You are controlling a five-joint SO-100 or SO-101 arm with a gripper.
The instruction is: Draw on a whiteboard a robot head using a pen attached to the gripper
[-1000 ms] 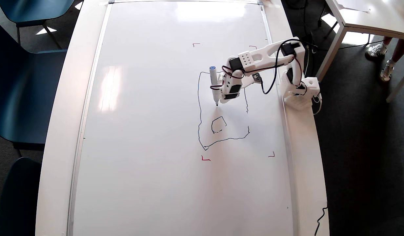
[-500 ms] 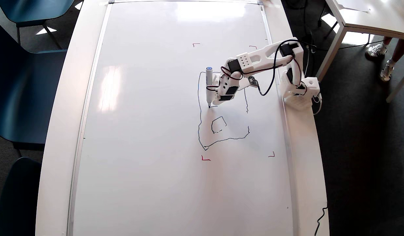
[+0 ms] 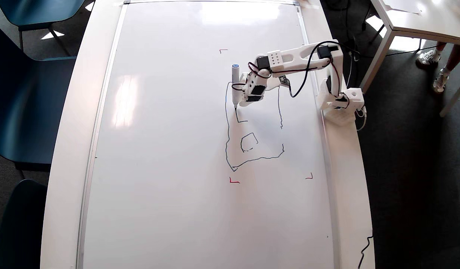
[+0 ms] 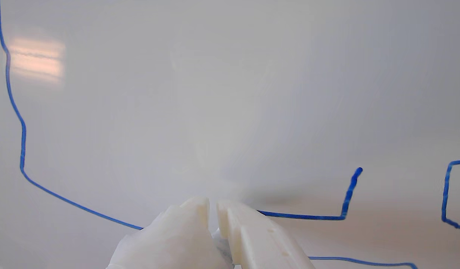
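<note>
Pressed nearly together in the wrist view, my gripper (image 4: 213,205) pinches nothing; the pen (image 3: 235,86) is strapped alongside so its tip meets the whiteboard (image 3: 170,149) near the upper left of the half-drawn robot head (image 3: 227,142). I see the arm reaching leftward from its base, elbow raised.

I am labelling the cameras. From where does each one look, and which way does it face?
Overhead view: fixed above, facing down on the whiteboard; shows the whole arm, tool and pen.
Wrist view: rides on the arm, facing the board from close by; only the tool shows.
Shared: the new blue L-stroke and outline.
</note>
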